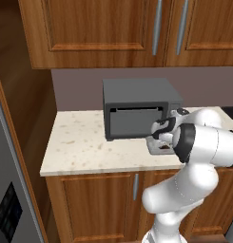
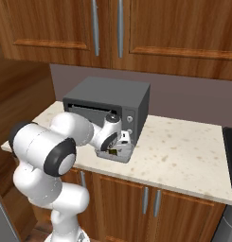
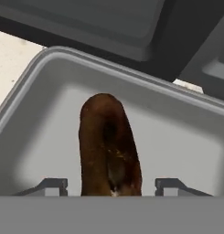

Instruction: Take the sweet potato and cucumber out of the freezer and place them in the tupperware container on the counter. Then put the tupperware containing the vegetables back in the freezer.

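The reddish-brown sweet potato (image 3: 109, 146) lies inside the grey tupperware container (image 3: 109, 64), which stands on the beige counter (image 1: 80, 142) just in front of the microwave. My gripper (image 3: 111, 186) hangs low over the container (image 2: 123, 158), its fingertips (image 3: 51, 185) on either side of the potato with a small gap on each side, so it is open and not gripping. In the base views the hand (image 2: 116, 142) covers most of the container (image 1: 158, 150). The cucumber is out of view. The freezer's grey door (image 1: 4, 190) shows at the far left.
A dark-grey microwave (image 1: 137, 109) stands right behind the container, close to the hand. Wooden wall cabinets (image 2: 136, 33) hang above. Bare counter stretches left of the microwave and to the right (image 2: 183, 151). A dark stovetop edge (image 2: 231, 156) lies at the far right.
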